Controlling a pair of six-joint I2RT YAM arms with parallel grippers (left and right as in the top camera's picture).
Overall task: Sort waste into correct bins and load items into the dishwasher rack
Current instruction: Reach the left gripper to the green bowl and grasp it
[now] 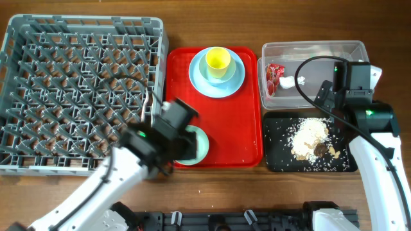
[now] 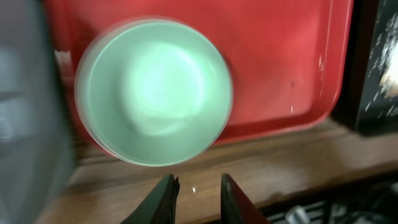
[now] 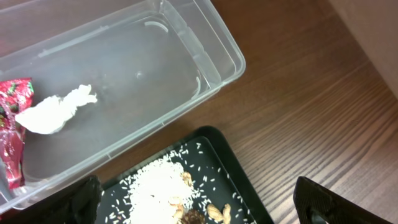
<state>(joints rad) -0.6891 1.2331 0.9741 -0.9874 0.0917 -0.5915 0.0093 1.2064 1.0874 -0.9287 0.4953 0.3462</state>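
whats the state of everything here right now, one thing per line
dishwasher rack, no dishes seen in it
pale green bowl, upright, empty, at the red tray front corner
yellow cup, upright, on the light blue plate
clear tub, holds red wrapper and white tissue
black tray, holds rice crumbs
left claw, slightly open, empty
right claw, wide open, empty
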